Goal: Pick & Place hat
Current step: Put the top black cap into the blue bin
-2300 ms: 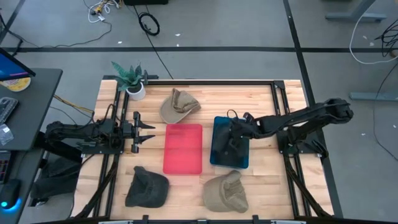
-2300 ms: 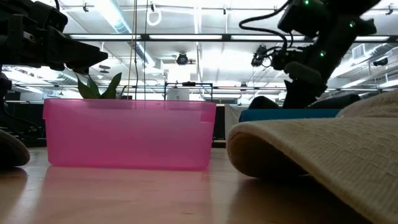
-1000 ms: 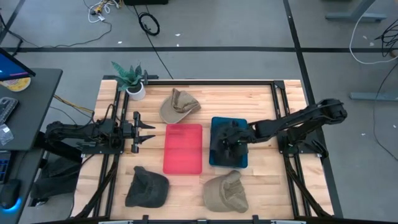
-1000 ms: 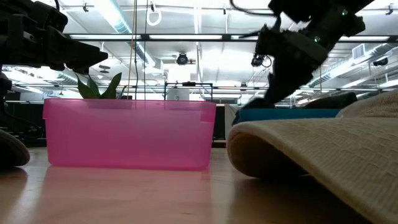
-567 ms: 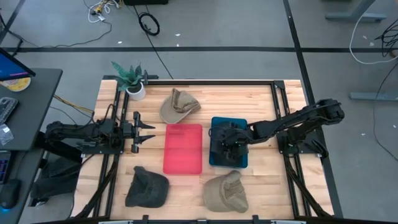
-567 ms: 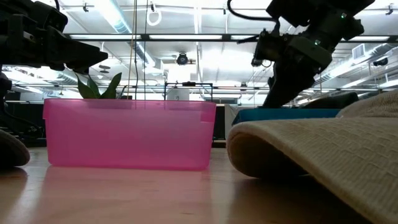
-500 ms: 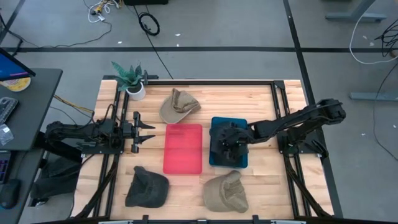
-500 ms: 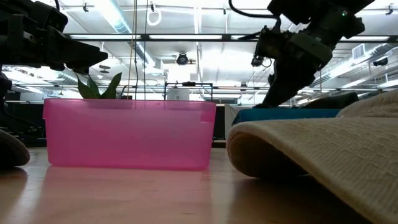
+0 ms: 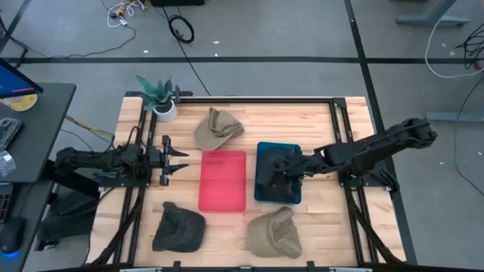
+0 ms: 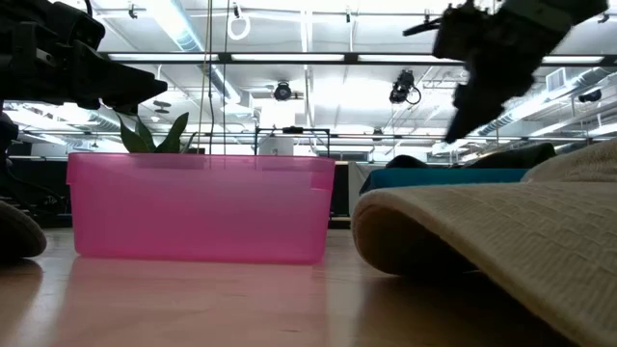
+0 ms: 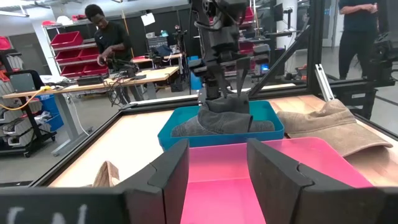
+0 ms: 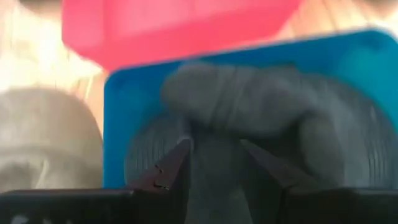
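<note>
A dark grey hat (image 9: 271,175) lies bunched in the blue bin (image 9: 261,151), with a fold standing up at its middle (image 11: 224,107). My right gripper (image 12: 214,149) hangs just over that fold, pointing down, open, with one finger on either side of the grey cloth. It also shows in the high view (image 9: 283,168) and, farther off, in the left wrist view (image 11: 224,87). My left gripper (image 9: 180,159) waits open at the table's left, level, facing the pink bin (image 9: 223,180). My right gripper is open over the raised fold of the grey hat (image 12: 214,124). I cannot tell whether its fingers (image 12: 174,165) touch the cloth. The hat rests in the blue bin.
A tan hat (image 9: 218,127) lies at the far side and another tan hat (image 9: 274,233) at the near edge. A dark hat (image 9: 179,227) lies near left. A potted plant (image 9: 160,97) stands at the far left corner. People work at benches beyond the table.
My right gripper has risen out of the blue bin and drawn back a little toward the table's right edge. The grey hat has stayed in the bin.
</note>
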